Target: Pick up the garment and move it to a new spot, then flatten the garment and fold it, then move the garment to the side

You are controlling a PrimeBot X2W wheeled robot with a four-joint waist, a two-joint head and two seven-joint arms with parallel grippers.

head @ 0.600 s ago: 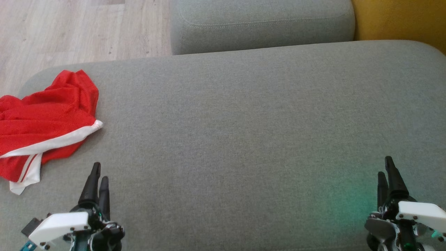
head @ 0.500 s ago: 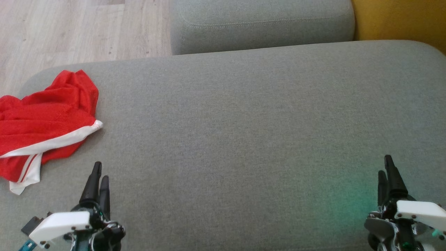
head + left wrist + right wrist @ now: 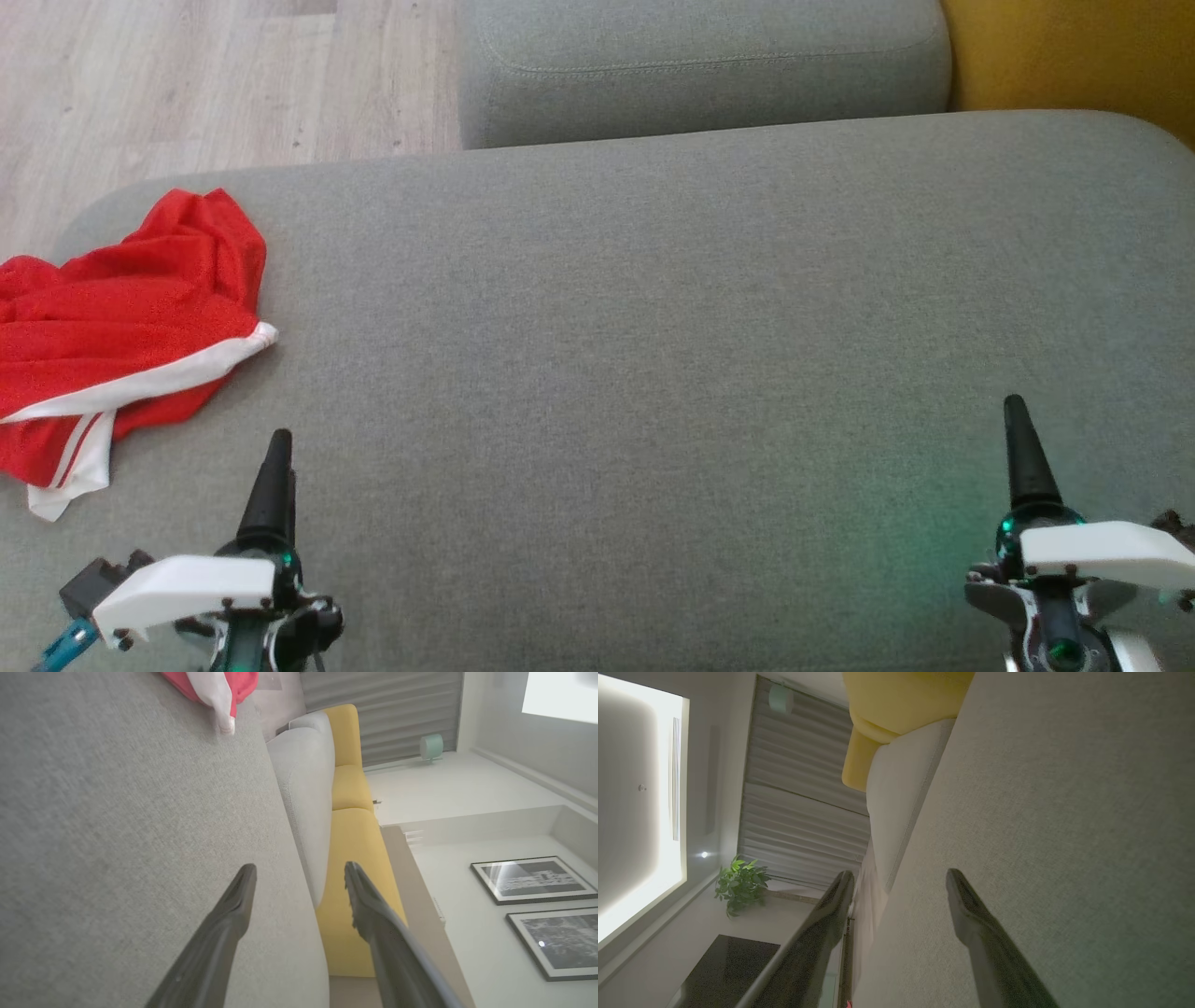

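Note:
The garment [image 3: 112, 327] is a crumpled red piece with white bands, lying at the far left end of the wide grey cushion [image 3: 653, 308]; part of it runs off the picture's left edge. My left gripper [image 3: 280, 448] hovers low over the cushion a short way to the garment's lower right, not touching it. The left wrist view has its fingers spread open around nothing [image 3: 299, 868], with the garment [image 3: 245, 683] far ahead. My right gripper [image 3: 1016, 415] is at the cushion's right end, also open and empty [image 3: 899, 873].
A second grey cushion [image 3: 700, 65] butts against the far edge, with yellow upholstery [image 3: 1074, 56] at the back right. Pale wood floor [image 3: 187, 84] lies beyond the cushion's rounded left corner. The broad middle of the cushion is bare fabric.
Both grippers have turned at the wrist, so each now shows as a single finger line in the head view. The left one shifted slightly right, the right one slightly forward. The garment has not moved.

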